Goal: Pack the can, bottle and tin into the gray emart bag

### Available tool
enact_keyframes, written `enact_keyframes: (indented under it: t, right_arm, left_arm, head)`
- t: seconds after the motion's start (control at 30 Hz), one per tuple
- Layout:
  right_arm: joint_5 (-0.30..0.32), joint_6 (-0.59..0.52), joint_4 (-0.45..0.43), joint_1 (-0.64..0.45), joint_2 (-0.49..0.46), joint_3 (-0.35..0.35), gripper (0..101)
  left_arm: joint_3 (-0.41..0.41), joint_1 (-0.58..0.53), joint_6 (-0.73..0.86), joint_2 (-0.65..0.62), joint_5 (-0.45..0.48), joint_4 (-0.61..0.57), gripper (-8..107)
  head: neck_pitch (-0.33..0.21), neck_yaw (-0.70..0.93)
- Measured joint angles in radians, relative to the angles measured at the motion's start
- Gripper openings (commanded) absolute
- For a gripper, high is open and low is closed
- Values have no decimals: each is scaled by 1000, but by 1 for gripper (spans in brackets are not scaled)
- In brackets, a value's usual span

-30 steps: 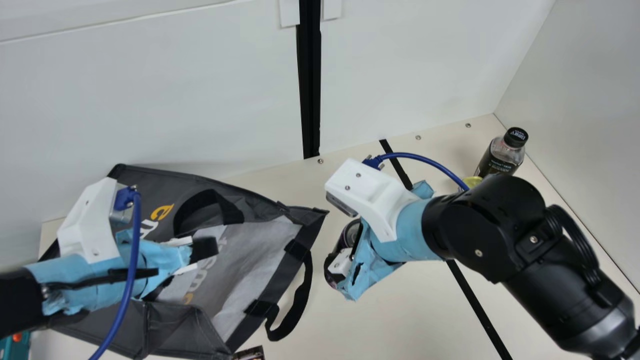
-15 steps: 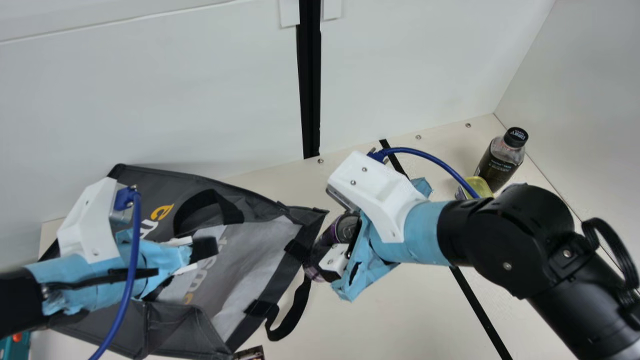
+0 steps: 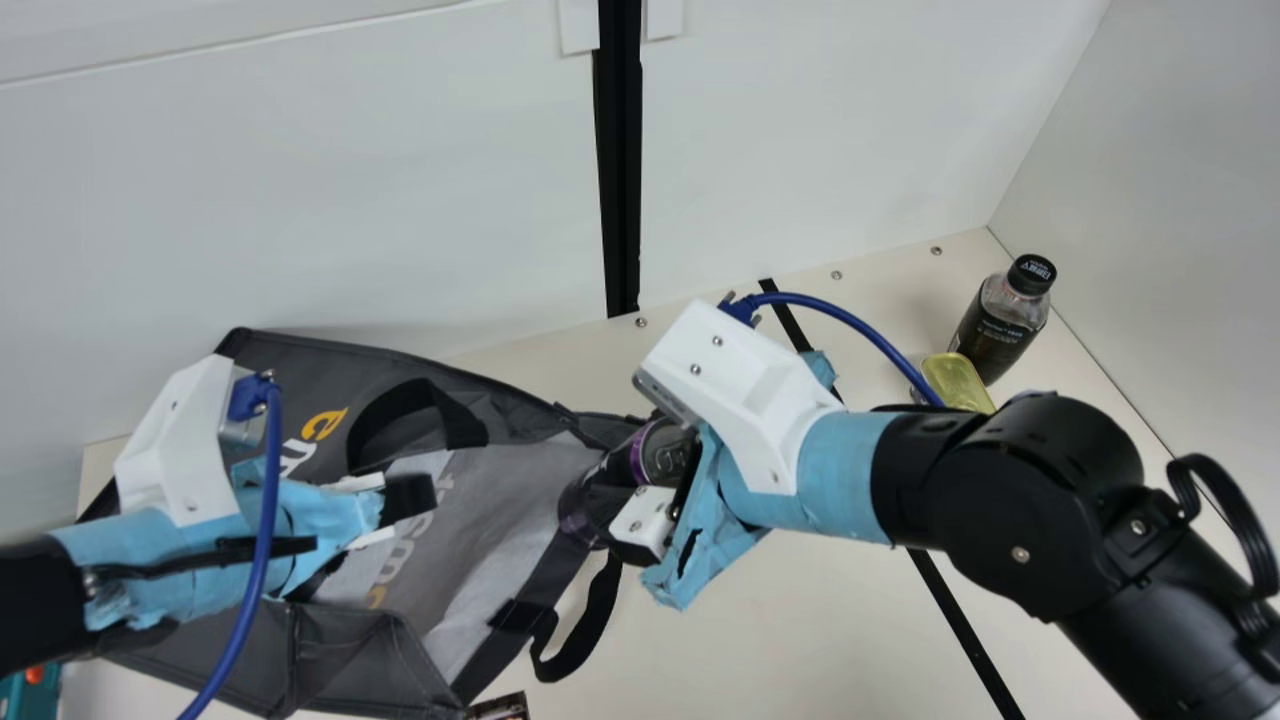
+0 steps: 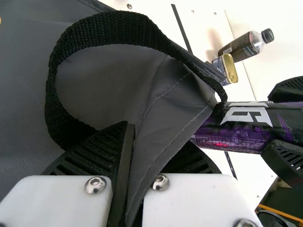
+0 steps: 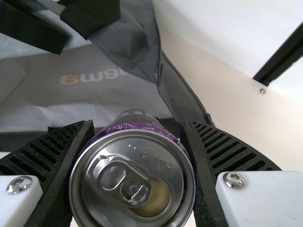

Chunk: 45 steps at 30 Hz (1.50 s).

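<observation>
The can (image 3: pixel 595 495) was clamped between the 2 fingers of the right gripper (image 3: pixel 632 500), off its own upright, tilted over the edge of the gray emart bag (image 3: pixel 510 520); the right wrist view looked onto its metal lid (image 5: pixel 132 182), with the pull tab on it and the drinking hole open; whether its far end touched the bag, I could not tell. The left gripper (image 3: pixel 395 505) was at the bag; its 2 fingers were closed on a fold of the gray fabric, pinched between them in the left wrist view, with a black handle (image 4: pixel 113 28) looped just beside them.

The bag lay slumped on the cream surface (image 3: pixel 800 620), its black trim and another handle (image 3: pixel 590 620) toward the right arm; farther out, well apart from the bag, the bottle (image 3: pixel 1000 325) stood upright under its black cap, near the side wall (image 3: pixel 1180 200); the tin (image 3: pixel 957 382), gold lid up, was just beside it; 1 small dark printed item (image 3: pixel 500 707) sat near the bag at the main view's bottom edge.
</observation>
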Motion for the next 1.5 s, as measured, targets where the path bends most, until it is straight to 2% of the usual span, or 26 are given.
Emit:
enact_keyframes:
  t: [0.4,0.77,1.17,1.5]
  right_arm:
    - [-142,-84,117,10,0,92,0]
    - [-274,-217,253,29,13,183,0]
    - [-415,-440,471,62,51,267,0]
    - [-472,-662,677,74,88,306,0]
  left_arm:
    - [0,0,0,0,0,0,10]
    - [0,0,0,0,0,0,10]
    - [0,0,0,0,0,0,10]
    - [0,0,0,0,0,0,10]
  head:
    - [0,0]
    - [0,0]
    - [0,0]
    - [0,0]
